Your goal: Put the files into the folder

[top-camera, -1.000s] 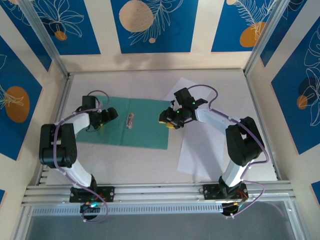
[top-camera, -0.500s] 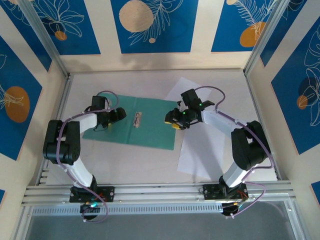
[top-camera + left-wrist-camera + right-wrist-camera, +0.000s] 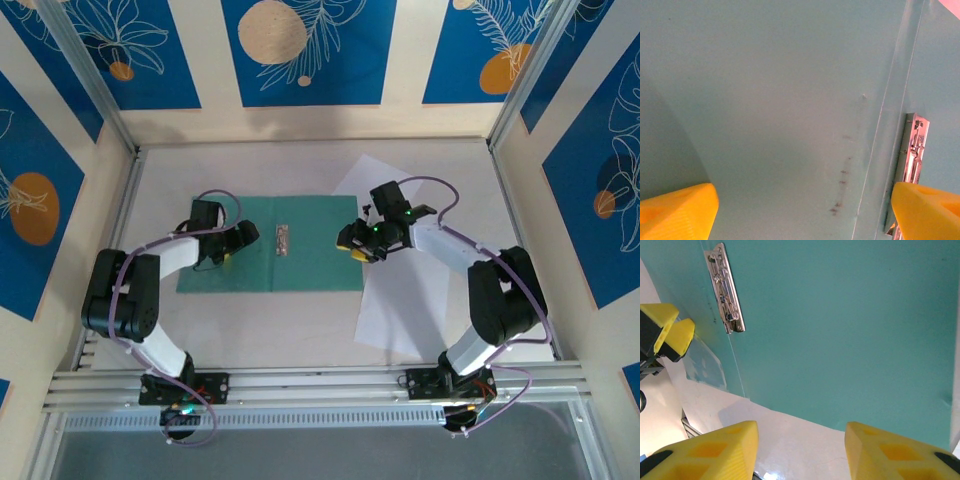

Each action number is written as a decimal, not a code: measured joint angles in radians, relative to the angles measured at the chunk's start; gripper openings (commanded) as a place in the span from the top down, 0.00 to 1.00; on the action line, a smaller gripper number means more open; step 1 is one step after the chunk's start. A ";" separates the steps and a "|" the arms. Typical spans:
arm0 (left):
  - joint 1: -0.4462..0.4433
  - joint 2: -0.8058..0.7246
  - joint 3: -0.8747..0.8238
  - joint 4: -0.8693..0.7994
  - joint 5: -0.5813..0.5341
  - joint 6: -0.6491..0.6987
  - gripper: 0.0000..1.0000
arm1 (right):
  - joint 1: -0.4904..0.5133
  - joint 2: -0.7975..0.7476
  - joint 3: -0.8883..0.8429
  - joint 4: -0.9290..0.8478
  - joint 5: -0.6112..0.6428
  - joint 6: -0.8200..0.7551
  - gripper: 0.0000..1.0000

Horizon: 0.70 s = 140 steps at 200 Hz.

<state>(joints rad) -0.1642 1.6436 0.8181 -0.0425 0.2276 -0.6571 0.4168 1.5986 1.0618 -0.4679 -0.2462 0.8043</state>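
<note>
The teal-green folder [image 3: 310, 262] lies open and flat on the table, its metal clip [image 3: 281, 240] along the middle fold. My left gripper [image 3: 243, 240] hovers low over the folder's left half [image 3: 780, 90], open, with its yellow fingertips [image 3: 677, 210] set wide and only folder between them; the clip [image 3: 914, 150] sits just inside its right tip. My right gripper [image 3: 353, 244] is open at the folder's right edge [image 3: 840, 315], over a white surface, with nothing held. The files [image 3: 440, 300], white sheets, lie overlapped to the right, partly under the right arm.
The white table [image 3: 260, 330] is boxed in by side walls and a back wall with blue panels. An aluminium rail [image 3: 320, 380] runs along the near edge between the two arm bases. In the right wrist view the left gripper's fingers [image 3: 670, 332] show beyond the clip [image 3: 725, 287].
The folder has slid to the right and turned square to the table. Both grippers have moved right along with it. Neither has changed its opening visibly.
</note>
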 measured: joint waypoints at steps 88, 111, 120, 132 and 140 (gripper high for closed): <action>-0.013 -0.018 0.102 -0.143 -0.022 0.028 0.10 | -0.037 -0.050 -0.044 0.004 0.004 -0.008 0.48; -0.048 -0.073 0.156 -0.211 -0.051 0.060 0.09 | -0.053 -0.096 -0.070 0.006 0.018 -0.015 0.45; -0.068 -0.098 0.179 -0.232 -0.066 0.071 0.10 | -0.060 -0.116 -0.080 0.008 0.028 -0.019 0.45; -0.099 -0.132 0.209 -0.257 -0.083 0.087 0.10 | -0.069 -0.150 -0.098 0.010 0.042 -0.023 0.44; -0.119 -0.153 0.226 -0.266 -0.092 0.094 0.10 | -0.077 -0.173 -0.111 0.012 0.050 -0.027 0.44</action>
<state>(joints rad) -0.2836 1.4910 1.0439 -0.3088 0.1356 -0.5632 0.3397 1.4258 0.9512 -0.4561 -0.1967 0.7773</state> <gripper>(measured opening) 0.905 0.556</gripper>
